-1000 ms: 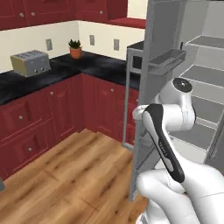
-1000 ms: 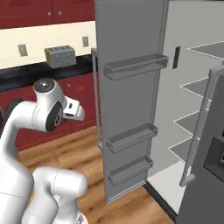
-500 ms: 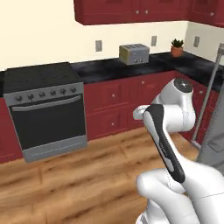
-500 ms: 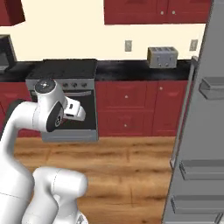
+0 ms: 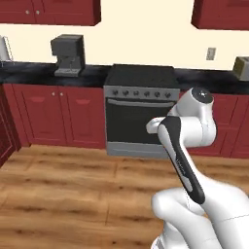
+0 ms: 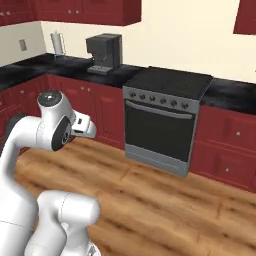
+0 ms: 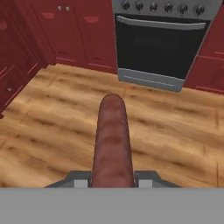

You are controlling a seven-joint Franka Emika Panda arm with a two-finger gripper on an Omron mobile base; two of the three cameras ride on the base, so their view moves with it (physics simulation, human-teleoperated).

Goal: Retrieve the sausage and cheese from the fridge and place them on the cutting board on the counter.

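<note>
The sausage, a dark reddish-brown stick, points away from the hand over the wooden floor in the hand view. My gripper is shut on its near end, with one finger on each side. The arm is folded close to the body, and the hand is held at chest height in front of the base. The black counter runs along the far wall over dark red cabinets. The fridge, the cheese and the cutting board are out of view.
A grey oven with a black cooktop stands straight ahead. On the counter to its left are a coffee machine and a paper towel roll. A toaster sits at the far right. Wooden floor lies between me and the cabinets.
The whole picture has swung: the base has turned away from the open fridge, which has left the view. The oven and coffee machine have come in. The arm's pose looks unchanged.
</note>
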